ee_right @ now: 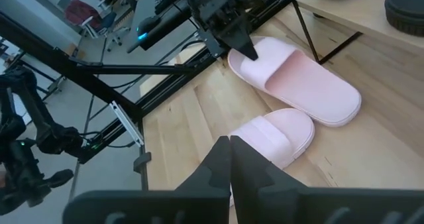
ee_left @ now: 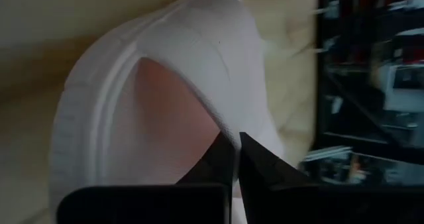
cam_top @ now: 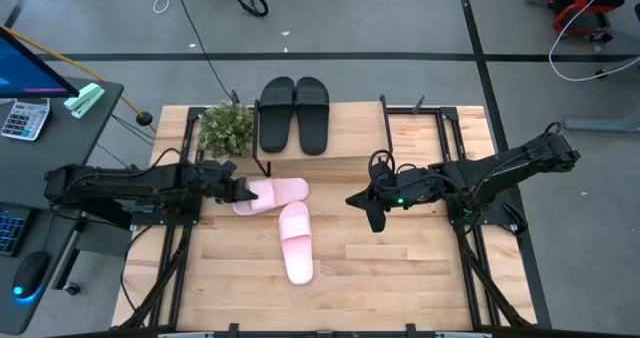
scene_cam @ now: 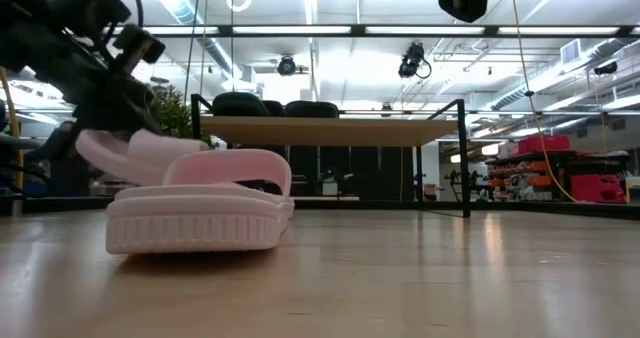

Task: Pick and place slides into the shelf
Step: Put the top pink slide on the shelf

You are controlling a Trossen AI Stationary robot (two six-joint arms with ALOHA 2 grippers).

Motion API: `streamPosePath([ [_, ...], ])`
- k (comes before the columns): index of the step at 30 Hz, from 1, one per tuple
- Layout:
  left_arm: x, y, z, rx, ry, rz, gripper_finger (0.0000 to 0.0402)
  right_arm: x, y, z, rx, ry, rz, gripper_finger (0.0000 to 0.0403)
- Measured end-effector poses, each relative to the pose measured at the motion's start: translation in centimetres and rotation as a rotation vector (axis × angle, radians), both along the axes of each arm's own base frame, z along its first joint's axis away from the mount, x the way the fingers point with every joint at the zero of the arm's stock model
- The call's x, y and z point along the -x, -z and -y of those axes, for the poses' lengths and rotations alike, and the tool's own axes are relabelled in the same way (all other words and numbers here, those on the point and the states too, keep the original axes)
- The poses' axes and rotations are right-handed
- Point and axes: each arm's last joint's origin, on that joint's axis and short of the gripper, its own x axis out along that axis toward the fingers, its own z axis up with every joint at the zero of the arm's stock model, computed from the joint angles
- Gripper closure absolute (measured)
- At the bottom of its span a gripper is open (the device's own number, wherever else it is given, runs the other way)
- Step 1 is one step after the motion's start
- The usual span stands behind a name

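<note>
Left gripper jaws pinched on pink slide strap, right gripper jaws closed, empty.

- Two arms finished in matte black, jointed, with black cabling looped alongside.
- Left gripper: dark tapered fingers.
- Right gripper: black; green light shown nearby.

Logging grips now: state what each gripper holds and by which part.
The left gripper pinches one pink slide by its strap, lifting that end. The right gripper holds nothing.
</note>
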Motion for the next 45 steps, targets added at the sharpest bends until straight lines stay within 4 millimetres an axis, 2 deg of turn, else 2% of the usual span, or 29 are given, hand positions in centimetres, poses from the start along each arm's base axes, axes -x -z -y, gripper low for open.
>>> streamPosePath([
  [6,0.6,-1.3,0.5,0.043,-0.032,0.111,0.0392,0.0,0.0,0.0,0.015,-0.006,-0.005,0.0401],
  [17,0.7,-5.9,1.1,0.021,-0.056,0.246,0.0392,0.1,0.1,0.0,0.072,-0.030,-0.012,0.0401],
  [25,0.3,-8.3,1.6,0.019,-0.100,0.297,0.0392,0.1,0.1,0.1,0.133,-0.026,-0.010,0.0401],
  [29,-0.6,-9.2,2.0,0.000,-0.119,0.281,0.0392,0.5,-0.4,0.0,0.169,-0.026,0.007,0.0402],
  [34,-2.4,-10.8,2.5,-0.025,-0.155,0.264,0.0392,2.2,-1.8,0.0,0.214,-0.001,0.057,0.0402],
  [39,-4.7,-13.2,2.7,-0.061,-0.214,0.281,0.0392,4.3,-2.8,-0.3,0.236,0.001,0.067,0.0403],
  [45,-7.8,-15.7,3.0,-0.129,-0.260,0.278,0.0392,6.4,-3.2,-0.7,0.272,-0.017,0.030,0.0403],
])
